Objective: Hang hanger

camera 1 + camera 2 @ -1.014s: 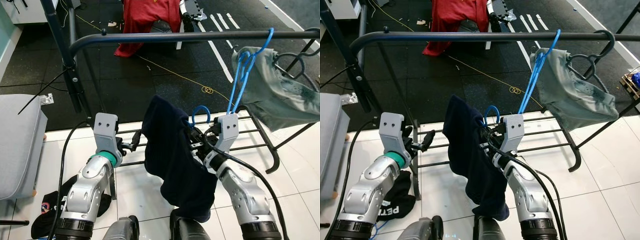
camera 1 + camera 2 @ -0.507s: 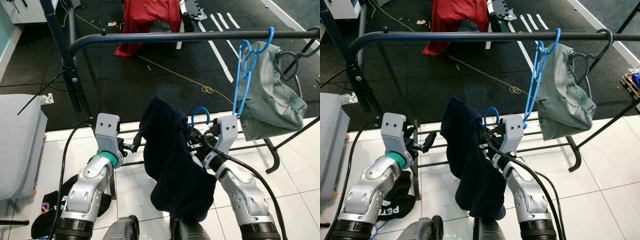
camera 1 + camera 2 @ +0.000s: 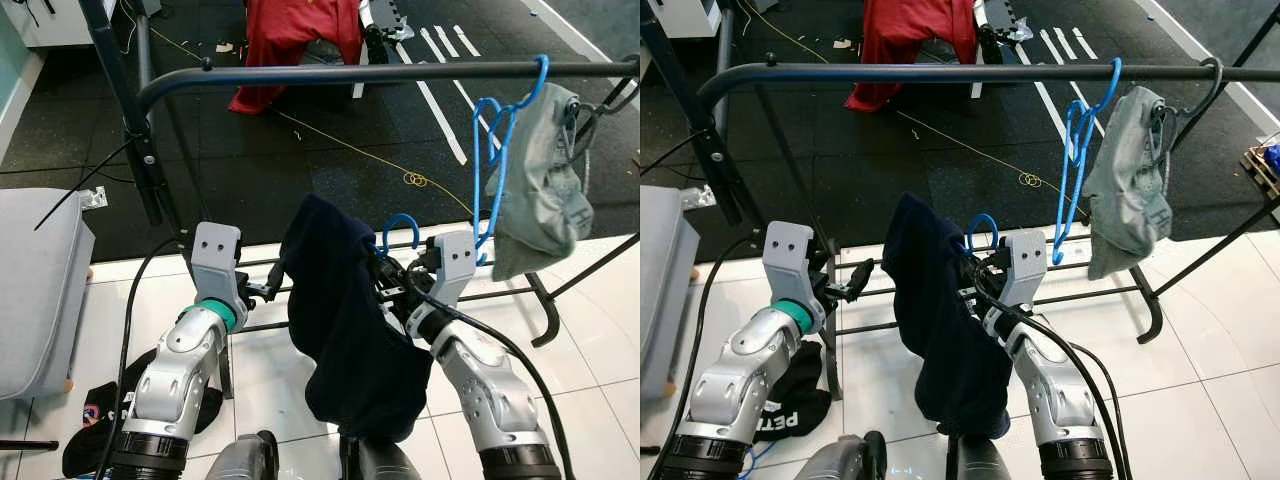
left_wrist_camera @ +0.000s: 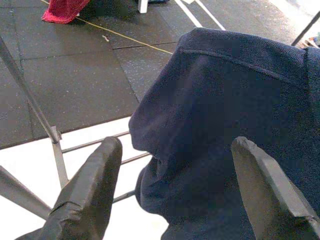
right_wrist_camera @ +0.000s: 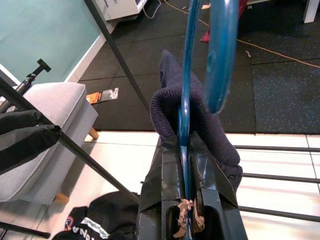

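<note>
**Below the rail: garment on hanger held at mid-frame**

At the centre of the head views, the right end effector point(image 3: 392, 283) was clamped on the neck of a blue hanger point(image 3: 402, 228), whose hook curved up just above the black fingers. In the right wrist view the two fingers point(image 5: 165, 177) pressed flat against the blue shaft point(image 5: 184, 115) on either side. A dark navy garment point(image 3: 345, 315) was draped over the hanger and hung down in front of the right forearm, toward the lower centre of the frame.

The left end effector point(image 3: 265, 290) stood just left of the garment, fingers spread apart and holding nothing; in the left wrist view both fingers point(image 4: 90, 192) framed the navy cloth point(image 4: 225, 115) without visibly pinching it.

A dark clothes rail point(image 3: 330, 73) crossed the upper part of the frame, well above the held hanger. At upper right, an empty blue hanger point(image 3: 493, 150) was hooked over the rail, and beside it a grey-green garment point(image 3: 540, 180) hung from a dark hanger point(image 3: 610, 100).

At upper centre, a red garment point(image 3: 300, 35) lay on the black floor mat point(image 3: 260, 150). A grey upholstered seat point(image 3: 35, 290) occupied the left edge, and a small black cloth point(image 3: 95, 420) lay on the white tiles point(image 3: 590, 330) at lower left.
</note>
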You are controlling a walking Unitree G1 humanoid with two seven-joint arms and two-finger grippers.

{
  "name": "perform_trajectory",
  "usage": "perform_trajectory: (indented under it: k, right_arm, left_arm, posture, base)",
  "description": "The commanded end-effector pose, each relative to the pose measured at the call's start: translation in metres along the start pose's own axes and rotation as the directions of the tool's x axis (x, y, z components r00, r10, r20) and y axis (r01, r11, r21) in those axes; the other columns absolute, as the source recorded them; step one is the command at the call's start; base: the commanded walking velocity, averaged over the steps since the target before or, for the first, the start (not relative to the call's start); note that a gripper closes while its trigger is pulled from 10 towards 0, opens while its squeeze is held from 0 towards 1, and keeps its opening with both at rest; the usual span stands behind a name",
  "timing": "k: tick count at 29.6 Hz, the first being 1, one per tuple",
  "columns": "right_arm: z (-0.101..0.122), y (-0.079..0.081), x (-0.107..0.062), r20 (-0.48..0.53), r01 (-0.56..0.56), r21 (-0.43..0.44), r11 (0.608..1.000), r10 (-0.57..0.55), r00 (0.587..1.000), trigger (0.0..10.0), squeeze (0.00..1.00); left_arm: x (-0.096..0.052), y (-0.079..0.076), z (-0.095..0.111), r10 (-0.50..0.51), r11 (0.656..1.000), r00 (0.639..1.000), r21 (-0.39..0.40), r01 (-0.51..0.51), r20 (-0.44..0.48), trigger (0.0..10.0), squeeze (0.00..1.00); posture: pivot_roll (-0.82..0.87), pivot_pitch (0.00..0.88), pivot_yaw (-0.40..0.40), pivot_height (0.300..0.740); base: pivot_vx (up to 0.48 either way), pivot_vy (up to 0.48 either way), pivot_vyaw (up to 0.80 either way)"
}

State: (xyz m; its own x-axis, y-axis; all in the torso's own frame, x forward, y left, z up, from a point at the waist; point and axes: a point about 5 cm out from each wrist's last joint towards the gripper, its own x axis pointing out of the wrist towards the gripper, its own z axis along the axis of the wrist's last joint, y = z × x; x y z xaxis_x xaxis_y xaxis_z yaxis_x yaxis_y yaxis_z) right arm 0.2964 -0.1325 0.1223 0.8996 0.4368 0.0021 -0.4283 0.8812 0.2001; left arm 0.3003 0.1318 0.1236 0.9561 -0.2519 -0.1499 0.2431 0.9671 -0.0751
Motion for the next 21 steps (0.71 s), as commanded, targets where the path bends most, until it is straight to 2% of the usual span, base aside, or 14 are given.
perform_trajectory:
  k: [1, 6, 9, 21]
  right_arm:
    - [0.0071, -0.0003, -0.0001, 0.035, -0.003, 0.000, 1.000, 0.003, 0.999, 10.0, 0.00]
    - [0.0072, -0.0002, 0.0001, 0.036, -0.004, 0.002, 1.000, 0.004, 0.999, 10.0, 0.00]
    - [0.0068, -0.0002, 0.0000, 0.034, -0.004, 0.002, 1.000, 0.003, 0.999, 10.0, 0.00]
    - [0.0064, 0.0003, -0.0003, 0.033, -0.004, 0.003, 1.000, 0.004, 0.999, 10.0, 0.00]
  left_arm:
    - [0.0011, -0.0015, -0.0015, -0.002, 1.000, 1.000, -0.006, 0.002, -0.005, 10.0, 0.00]
    - [0.0018, -0.0010, -0.0003, -0.003, 1.000, 1.000, -0.018, 0.003, 0.000, 10.0, 0.00]
    - [0.0015, -0.0007, -0.0011, -0.004, 1.000, 1.000, -0.013, 0.004, -0.007, 10.0, 0.00]
    - [0.0008, -0.0006, -0.0042, -0.003, 1.000, 1.000, 0.004, 0.003, -0.029, 10.0, 0.00]
  posture:
    - [-0.05, 0.117, 0.021, 0.740]
    - [-0.05, 0.118, 0.020, 0.740]
    - [-0.05, 0.119, 0.020, 0.740]
    - [-0.05, 0.121, 0.022, 0.740]
  base:
    - [0.000, 0.000, 0.00]
    - [0.000, 0.000, 0.00]
    - [-0.259, 0.000, 0.00]
    - [0.000, 0.000, 0.00]
